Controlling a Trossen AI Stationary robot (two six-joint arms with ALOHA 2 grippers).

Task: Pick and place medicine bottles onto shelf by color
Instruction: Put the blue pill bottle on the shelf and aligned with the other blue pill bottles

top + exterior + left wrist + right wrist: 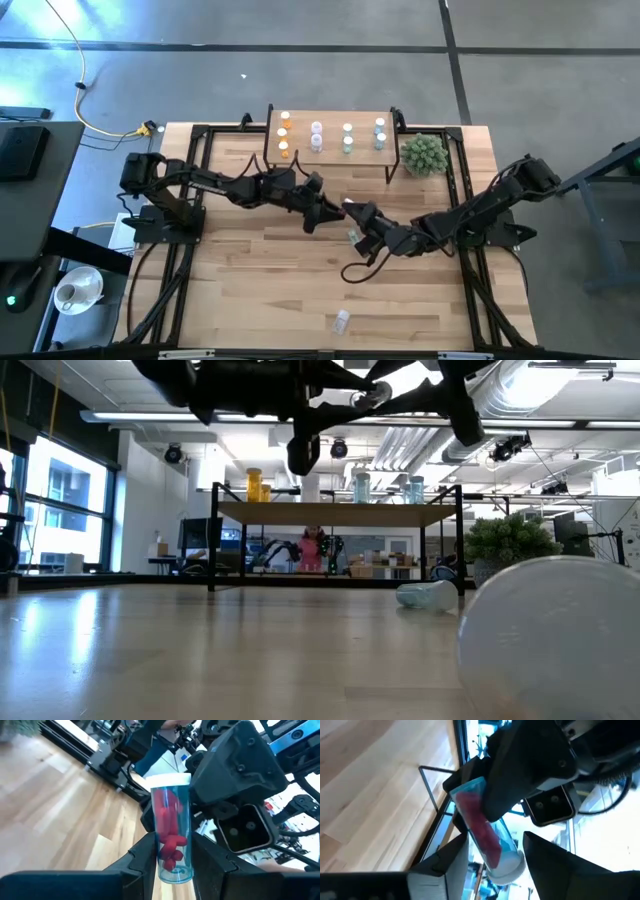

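Blue bottle (172, 827) of red pills, base clamped in the left tool (172, 865), cap between the right tool's (492, 855) parted fingers: close right firmly before left lets go.

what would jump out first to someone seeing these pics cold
The two claws meeting above mid-table, both around one blue bottle with red contents: the left claw grips its base, and the right claw is at its white-capped end. Behind them, the shelf carries bottles grouped by colour, a spiky green plant beside it.
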